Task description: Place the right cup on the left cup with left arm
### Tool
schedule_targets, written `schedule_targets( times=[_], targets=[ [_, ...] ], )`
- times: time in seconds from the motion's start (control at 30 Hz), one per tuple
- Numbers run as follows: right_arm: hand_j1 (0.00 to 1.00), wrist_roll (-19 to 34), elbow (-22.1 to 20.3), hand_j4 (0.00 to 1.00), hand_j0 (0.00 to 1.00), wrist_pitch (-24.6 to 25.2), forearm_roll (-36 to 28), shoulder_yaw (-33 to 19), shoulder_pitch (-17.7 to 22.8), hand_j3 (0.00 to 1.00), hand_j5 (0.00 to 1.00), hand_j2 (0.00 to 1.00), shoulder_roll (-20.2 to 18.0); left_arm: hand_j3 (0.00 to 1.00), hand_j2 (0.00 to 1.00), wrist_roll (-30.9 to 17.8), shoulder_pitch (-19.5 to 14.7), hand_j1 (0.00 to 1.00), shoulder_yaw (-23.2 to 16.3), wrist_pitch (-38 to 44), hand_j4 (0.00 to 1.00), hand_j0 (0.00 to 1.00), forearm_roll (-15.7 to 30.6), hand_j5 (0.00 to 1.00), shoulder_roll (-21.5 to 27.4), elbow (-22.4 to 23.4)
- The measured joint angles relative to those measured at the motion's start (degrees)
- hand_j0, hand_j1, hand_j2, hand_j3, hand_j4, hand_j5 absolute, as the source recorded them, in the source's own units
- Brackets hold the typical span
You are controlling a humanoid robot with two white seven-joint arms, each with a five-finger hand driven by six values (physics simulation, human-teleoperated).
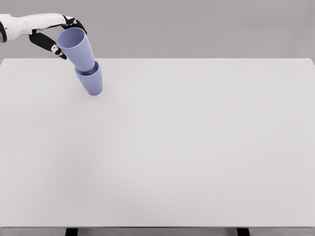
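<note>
Gripping upper lilac cup (76,46), left hand (56,37) fingers curled; tilted at lower cup's mouth, not yet seated.

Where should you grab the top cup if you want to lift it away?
Probably by its side wall just under the wide rim, coming from the left, where the left hand already is. The top cup leans up and left, and its narrow bottom is only at the lower cup's mouth, so nearly all of it is free to grip. Pull along the lean.
</note>
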Motion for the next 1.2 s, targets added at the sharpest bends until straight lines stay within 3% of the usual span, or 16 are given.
schedule_targets(
  times=[1.2],
  targets=[
    [1.0,-0.01,0.0,1.0,1.0,0.0,0.0,0.0,0.0,1.0,1.0,1.0,0.0,0.61,0.61,0.24,0.62,0.61,-0.06,-0.02,0.61,0.61,-0.89,0.61,-2.39,5.25]
  ],
)
